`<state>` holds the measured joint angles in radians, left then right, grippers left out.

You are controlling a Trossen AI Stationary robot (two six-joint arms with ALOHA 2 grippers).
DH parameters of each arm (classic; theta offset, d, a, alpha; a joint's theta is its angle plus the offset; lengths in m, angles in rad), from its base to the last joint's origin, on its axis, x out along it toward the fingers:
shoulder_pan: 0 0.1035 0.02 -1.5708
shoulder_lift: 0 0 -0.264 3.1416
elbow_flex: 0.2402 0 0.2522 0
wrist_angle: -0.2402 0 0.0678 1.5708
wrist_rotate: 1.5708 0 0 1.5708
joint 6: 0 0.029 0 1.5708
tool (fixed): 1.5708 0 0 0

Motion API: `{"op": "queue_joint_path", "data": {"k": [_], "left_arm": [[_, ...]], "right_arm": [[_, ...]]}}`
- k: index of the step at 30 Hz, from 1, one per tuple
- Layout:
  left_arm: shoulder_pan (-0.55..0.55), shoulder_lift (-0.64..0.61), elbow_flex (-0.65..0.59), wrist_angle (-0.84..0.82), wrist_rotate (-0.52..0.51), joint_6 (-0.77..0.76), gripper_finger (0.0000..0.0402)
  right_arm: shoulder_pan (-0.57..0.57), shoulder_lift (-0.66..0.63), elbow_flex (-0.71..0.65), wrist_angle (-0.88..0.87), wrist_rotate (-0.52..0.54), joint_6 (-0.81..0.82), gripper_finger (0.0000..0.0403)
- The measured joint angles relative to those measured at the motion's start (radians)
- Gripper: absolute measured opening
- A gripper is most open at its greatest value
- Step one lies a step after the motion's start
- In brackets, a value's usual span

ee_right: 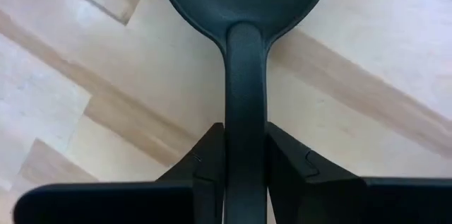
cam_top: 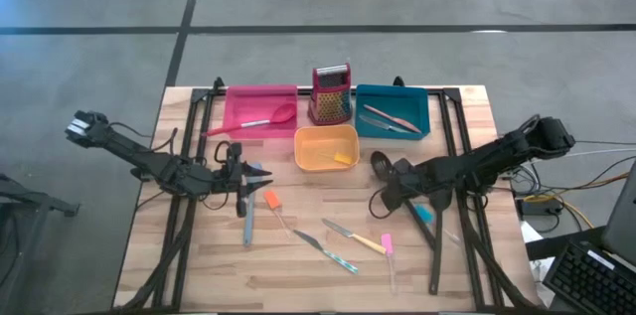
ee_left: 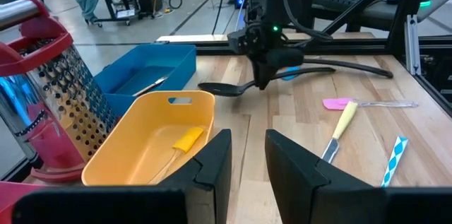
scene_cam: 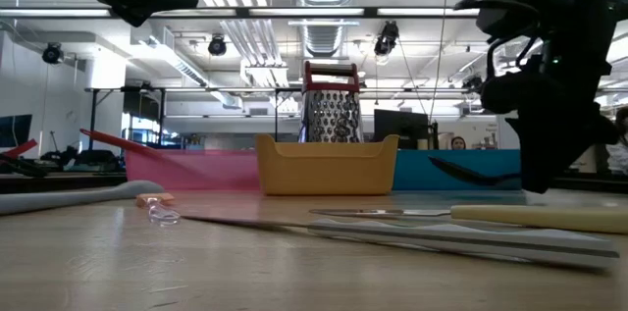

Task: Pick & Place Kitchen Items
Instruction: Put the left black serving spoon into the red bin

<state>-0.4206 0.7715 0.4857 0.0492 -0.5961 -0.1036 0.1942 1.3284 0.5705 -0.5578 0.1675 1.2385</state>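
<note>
Right wrist view: right gripper (ee_right: pixel 245 157) is clamping black spoon (ee_right: pixel 245 12) beside yellow tray (cam_top: pixel 325 147); left gripper (ee_left: pixel 247 160) is hanging slightly open across the table.

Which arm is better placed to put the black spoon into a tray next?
The right arm. Its gripper is shut on the black spoon handle, near the teal tray. The left gripper is slightly open and empty, near the grey utensil.
</note>
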Motion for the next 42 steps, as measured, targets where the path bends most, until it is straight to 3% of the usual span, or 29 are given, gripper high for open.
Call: {"op": "queue_joint_path", "data": {"k": [10,16,28,42], "left_arm": [[0.000,0.002,0.000,-0.001,0.000,-0.001,0.0090],[0.000,0.002,0.000,-0.001,0.000,-0.002,0.0090],[0.000,0.003,0.000,0.002,0.000,-0.002,0.0090],[0.000,0.003,0.000,0.003,0.000,-0.004,0.0090]], "right_arm": [[0.001,-0.054,0.000,0.001,0.015,0.008,0.0058],[0.005,-0.150,0.001,0.001,0.031,0.003,0.0058],[0.072,-0.397,0.003,-0.012,0.235,-0.041,0.0058],[0.198,-0.506,0.003,0.014,0.519,-0.176,0.0058]]}}
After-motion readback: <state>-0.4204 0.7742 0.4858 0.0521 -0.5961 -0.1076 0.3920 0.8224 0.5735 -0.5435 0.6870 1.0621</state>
